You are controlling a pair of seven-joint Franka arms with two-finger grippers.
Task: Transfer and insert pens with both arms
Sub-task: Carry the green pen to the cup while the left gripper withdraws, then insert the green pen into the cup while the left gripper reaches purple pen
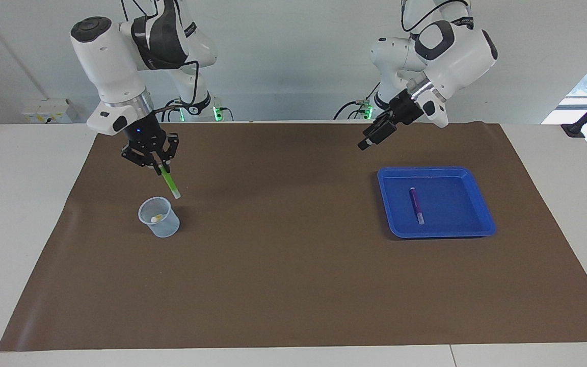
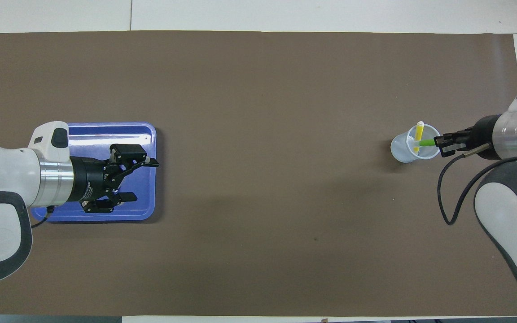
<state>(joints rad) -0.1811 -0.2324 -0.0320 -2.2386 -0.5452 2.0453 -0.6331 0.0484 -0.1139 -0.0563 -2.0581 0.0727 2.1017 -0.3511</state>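
My right gripper (image 1: 161,166) is shut on the green pen (image 1: 169,183) and holds it tilted, pale end down, just above the rim of a clear plastic cup (image 1: 165,228). In the overhead view the green pen (image 2: 427,143) lies over the cup's (image 2: 401,151) opening, with the right gripper (image 2: 439,143) beside it. The yellow pen (image 2: 418,133) stands in the cup, and only its end (image 1: 156,218) shows in the facing view. The purple pen (image 1: 416,205) lies in the blue tray (image 1: 459,204). My left gripper (image 1: 368,142) is open and raised over the tray (image 2: 148,214). In the overhead view the left gripper (image 2: 144,179) hides the purple pen.
A brown mat (image 1: 283,265) covers the white table. My two arms, with green-lit bases (image 1: 216,111), stand at the robots' edge of the table. The cup is toward the right arm's end, the tray toward the left arm's end.
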